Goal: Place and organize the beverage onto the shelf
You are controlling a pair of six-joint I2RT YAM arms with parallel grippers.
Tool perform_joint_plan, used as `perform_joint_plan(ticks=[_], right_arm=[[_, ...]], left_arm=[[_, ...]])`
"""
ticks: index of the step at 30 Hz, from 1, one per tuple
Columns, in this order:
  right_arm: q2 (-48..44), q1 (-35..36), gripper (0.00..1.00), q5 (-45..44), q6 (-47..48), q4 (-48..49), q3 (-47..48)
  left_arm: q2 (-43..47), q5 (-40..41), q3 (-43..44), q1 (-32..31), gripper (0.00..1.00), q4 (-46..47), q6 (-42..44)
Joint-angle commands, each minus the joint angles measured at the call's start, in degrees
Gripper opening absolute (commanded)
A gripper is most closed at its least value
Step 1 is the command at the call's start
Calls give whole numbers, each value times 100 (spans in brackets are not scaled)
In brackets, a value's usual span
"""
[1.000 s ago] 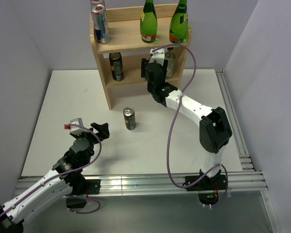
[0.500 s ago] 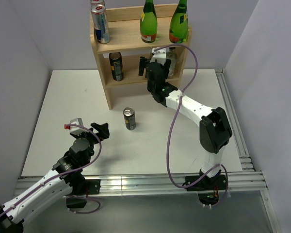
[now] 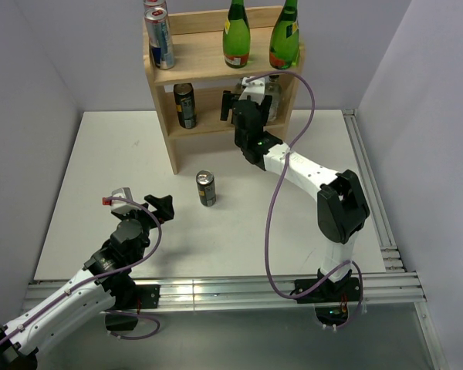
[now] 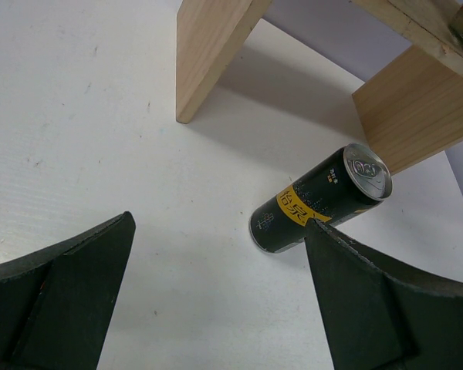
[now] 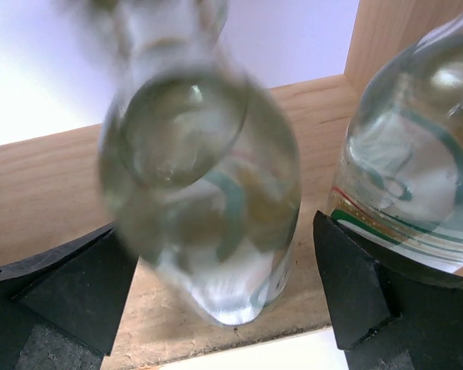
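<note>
The pale wooden shelf [image 3: 203, 65] stands at the table's back. Its top tier holds two silver-blue cans [image 3: 160, 37] and two green bottles [image 3: 236, 37]. Its lower tier holds a dark can [image 3: 185, 105]. My right gripper [image 3: 244, 103] is at the lower tier, open around a clear glass bottle [image 5: 208, 208] that stands on the board [image 5: 46, 185], with gaps on both sides. A second clear bottle [image 5: 417, 169] stands just to its right. A black-and-yellow can [image 3: 206, 188] stands on the table. My left gripper [image 3: 159, 205] is open and empty, short of that can [image 4: 316, 202].
The white table [image 3: 108, 169] has a metal rail [image 3: 370, 193] along its right edge and grey walls on three sides. The shelf's side panel [image 4: 210, 54] stands on the table just behind the loose can. The right arm's purple cable [image 3: 276, 193] hangs over the table.
My right gripper's jaws have spread apart around the clear bottle on the lower tier, letting it go. The left arm and the loose can have not moved.
</note>
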State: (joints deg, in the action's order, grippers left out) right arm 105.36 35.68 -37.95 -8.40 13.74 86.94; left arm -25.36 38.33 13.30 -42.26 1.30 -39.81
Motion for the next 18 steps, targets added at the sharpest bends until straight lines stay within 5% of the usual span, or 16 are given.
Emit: perform_joint_plan(ticks=[1,18], right_arm=[[-191,-70,97,-90,-100,252,-98],[-701,88,100,570,-320,393,-923]], left_arm=[[-21,-62,-3,-19,99,230,79],[-30,-53,-12,-19,100,239,88]])
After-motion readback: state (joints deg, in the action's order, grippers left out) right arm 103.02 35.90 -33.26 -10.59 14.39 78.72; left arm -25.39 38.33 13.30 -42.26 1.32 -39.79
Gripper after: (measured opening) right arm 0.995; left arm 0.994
